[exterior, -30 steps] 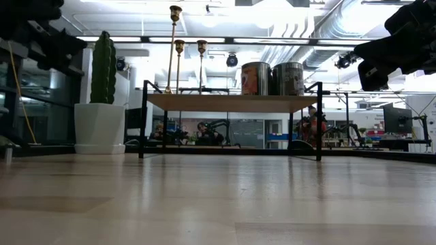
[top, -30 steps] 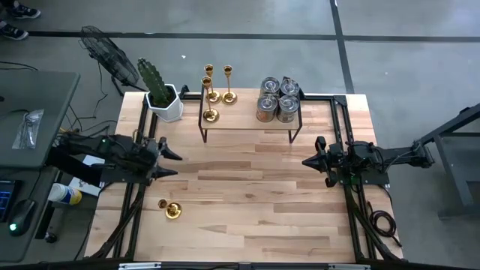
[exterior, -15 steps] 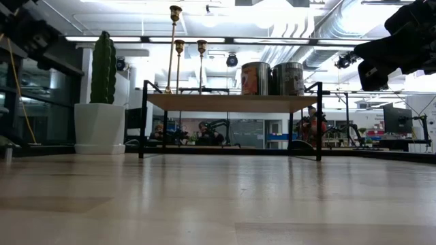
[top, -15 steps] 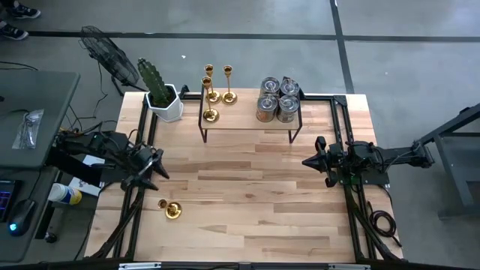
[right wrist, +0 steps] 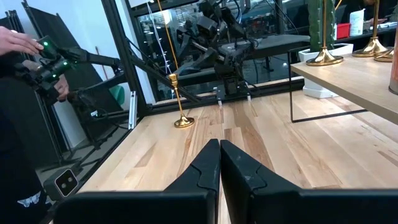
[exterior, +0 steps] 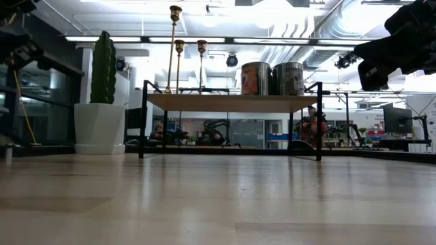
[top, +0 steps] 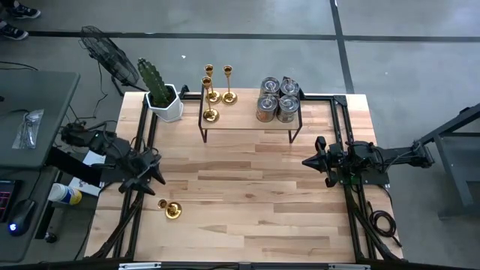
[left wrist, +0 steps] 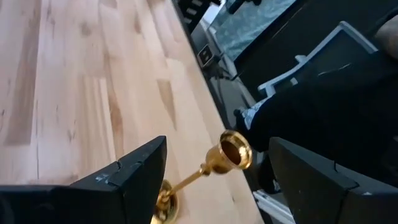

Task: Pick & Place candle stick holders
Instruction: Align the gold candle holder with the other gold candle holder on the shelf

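One gold candle stick holder (top: 171, 209) stands upright on its round base near the table's left near corner; it also shows in the left wrist view (left wrist: 211, 167) and the right wrist view (right wrist: 179, 102). My left gripper (top: 154, 178) (left wrist: 217, 142) hovers open just short of it, slanting down toward it, a finger to either side of its line. Three more gold holders (top: 214, 94) and several silver tin cans (top: 277, 98) stand on the raised shelf (top: 247, 124). My right gripper (top: 306, 160) (right wrist: 219, 150) waits shut at the right.
A white pot with a green cactus (top: 165, 101) stands at the far left, beside the shelf's black legs (top: 202, 129). Black frame rails (top: 139, 195) run along the table's left and right sides. A person's hand (right wrist: 18, 42) shows beyond the near edge.
My left gripper has drawn back toward the table's left edge and swung round from pointing at the right edge to pointing at the near edge, down toward the lone gold holder, rolling as it went. Its fingers have stayed open. Nothing else has moved.
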You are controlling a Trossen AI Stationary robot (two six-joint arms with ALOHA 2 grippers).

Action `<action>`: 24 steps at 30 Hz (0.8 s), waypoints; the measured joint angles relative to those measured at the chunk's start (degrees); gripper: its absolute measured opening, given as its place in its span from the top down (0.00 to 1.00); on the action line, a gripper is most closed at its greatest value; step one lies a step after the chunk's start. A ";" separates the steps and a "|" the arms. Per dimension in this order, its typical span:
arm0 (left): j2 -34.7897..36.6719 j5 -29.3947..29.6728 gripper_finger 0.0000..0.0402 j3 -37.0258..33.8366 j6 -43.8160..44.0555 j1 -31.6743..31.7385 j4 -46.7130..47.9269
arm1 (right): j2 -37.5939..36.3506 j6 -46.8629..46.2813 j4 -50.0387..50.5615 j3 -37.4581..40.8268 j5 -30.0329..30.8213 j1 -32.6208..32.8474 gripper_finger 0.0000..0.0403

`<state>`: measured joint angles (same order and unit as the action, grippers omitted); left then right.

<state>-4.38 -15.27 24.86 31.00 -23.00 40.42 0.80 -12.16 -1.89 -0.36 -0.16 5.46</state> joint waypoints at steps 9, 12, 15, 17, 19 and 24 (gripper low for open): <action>-0.04 10.76 0.31 -2.09 7.32 -14.15 1.76 | 0.00 0.00 0.00 0.00 -0.02 -0.01 0.99; -0.04 14.14 0.31 -2.56 9.18 -18.29 1.80 | 0.00 0.00 0.00 0.01 0.00 -0.01 0.99; -0.63 18.51 0.31 -2.56 9.80 -21.92 1.56 | 0.00 0.00 0.00 0.01 -0.02 -0.01 0.99; -1.57 21.89 0.31 -2.56 9.76 -24.23 1.42 | 0.01 0.00 0.00 0.01 -0.02 0.01 0.99; -3.08 24.19 0.31 -2.56 9.55 -26.74 0.99 | 0.00 0.00 0.02 0.02 -0.02 0.01 0.99; -7.91 29.20 0.31 -2.56 11.46 -32.66 1.06 | 0.00 0.00 0.00 0.01 -0.02 -0.01 0.99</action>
<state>-12.29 13.93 22.31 42.46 -55.66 41.48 0.80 -12.16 -1.89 -0.35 -0.19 5.45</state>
